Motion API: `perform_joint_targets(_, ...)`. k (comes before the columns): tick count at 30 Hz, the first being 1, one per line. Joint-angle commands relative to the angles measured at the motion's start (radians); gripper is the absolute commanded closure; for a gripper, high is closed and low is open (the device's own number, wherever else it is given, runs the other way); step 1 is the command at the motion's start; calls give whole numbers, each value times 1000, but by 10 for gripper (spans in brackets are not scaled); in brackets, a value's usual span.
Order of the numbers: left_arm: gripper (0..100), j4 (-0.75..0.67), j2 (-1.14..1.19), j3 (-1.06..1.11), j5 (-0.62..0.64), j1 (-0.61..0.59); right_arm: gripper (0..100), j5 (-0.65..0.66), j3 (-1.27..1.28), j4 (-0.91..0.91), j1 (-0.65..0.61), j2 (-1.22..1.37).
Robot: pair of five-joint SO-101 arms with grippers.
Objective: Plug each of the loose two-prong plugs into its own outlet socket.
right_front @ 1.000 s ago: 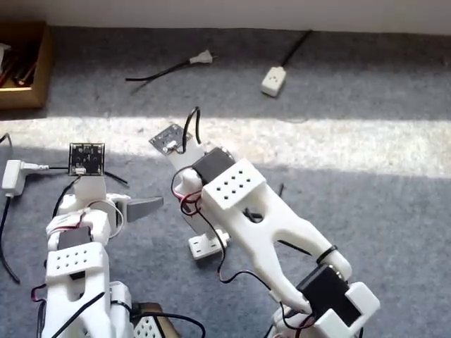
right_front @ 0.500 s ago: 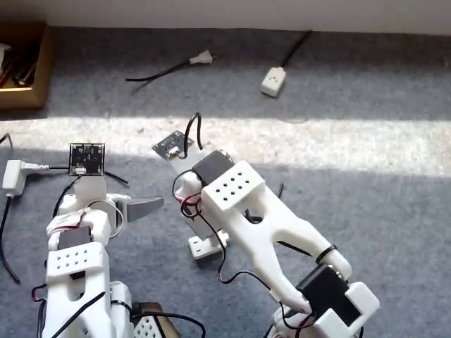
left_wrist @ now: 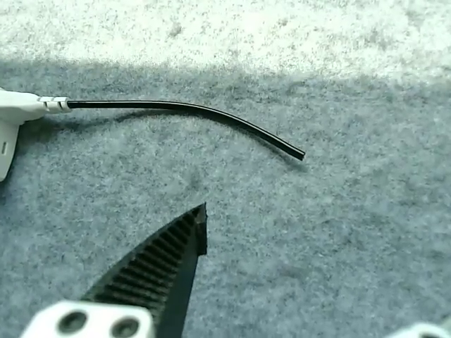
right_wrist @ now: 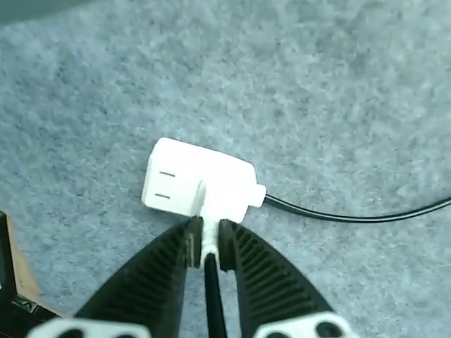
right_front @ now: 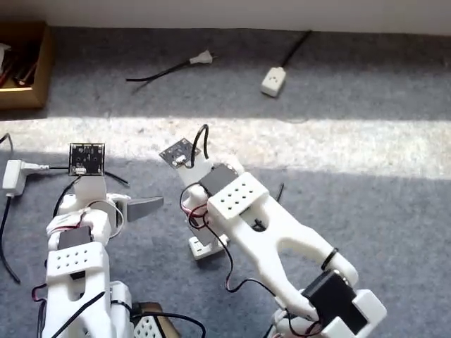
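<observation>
In the right wrist view my right gripper (right_wrist: pixel 206 231) is shut on a white two-prong plug (right_wrist: pixel 206 243) pushed into the side of a white outlet socket (right_wrist: pixel 194 184), beside an empty pair of slots. In the high view that socket (right_front: pixel 203 247) lies under the right arm. My left gripper (left_wrist: pixel 310 282) is open over bare carpet, near a black cable (left_wrist: pixel 190 111) that runs to a white block (left_wrist: pixel 13 113). A loose plug (right_front: pixel 201 58) on a black cord and another white socket (right_front: pixel 273 81) lie at the far side of the carpet.
A wooden box (right_front: pixel 25 67) stands at the far left corner. A white adapter (right_front: pixel 13 176) with its cord lies left of the left arm. Grey carpet stretches open to the right of both arms.
The right arm's wrist has shifted slightly to the right and nearer; the white socket below it has stayed in place. The left arm has not moved.
</observation>
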Motion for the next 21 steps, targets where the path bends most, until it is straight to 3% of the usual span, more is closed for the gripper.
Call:
perform_joint_targets(1, 459, -17, -8, -5, 3, -4, 991, -5, 65, -73, 19, 10)
perform_joint_targets(8, 459, -17, -8, -5, 3, -2, 991, 32, 200, -189, 122, 12)
perform_joint_targets(12, 458, -15, -8, -8, -2, 39, 967, 41, 228, -170, 124, 7)
perform_joint_targets(21, 458, -18, -8, -15, 0, 44, 629, 94, 42, 4, 122, -4)
